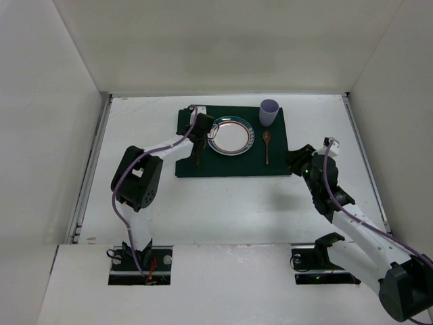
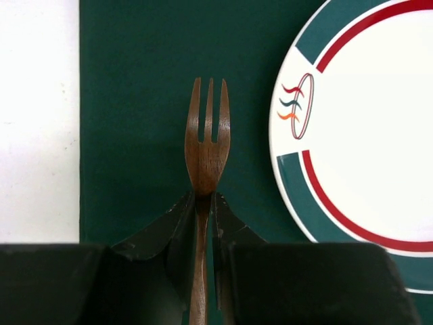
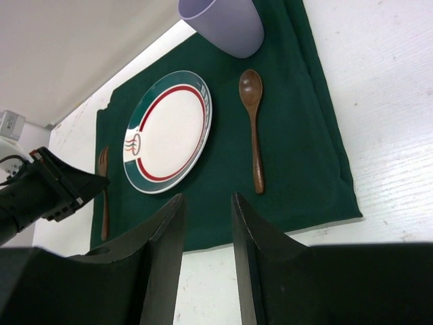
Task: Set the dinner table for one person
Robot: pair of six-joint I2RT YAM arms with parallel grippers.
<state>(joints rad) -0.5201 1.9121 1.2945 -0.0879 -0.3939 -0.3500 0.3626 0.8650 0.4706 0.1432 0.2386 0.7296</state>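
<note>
Left gripper (image 2: 204,203) clenched on the fork (image 2: 207,135) by its handle, fork on the placemat (image 2: 135,101) at nine o'clock of the plate (image 2: 365,122). Right gripper (image 3: 206,200) over the table (image 1: 223,203) at four o'clock, jaws parted, empty.

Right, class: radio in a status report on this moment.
Left gripper shut on brown wooden fork, left of round striped plate. Right gripper open, empty. White tabletop: green cloth placemat laid. Nothing blocking.
</note>
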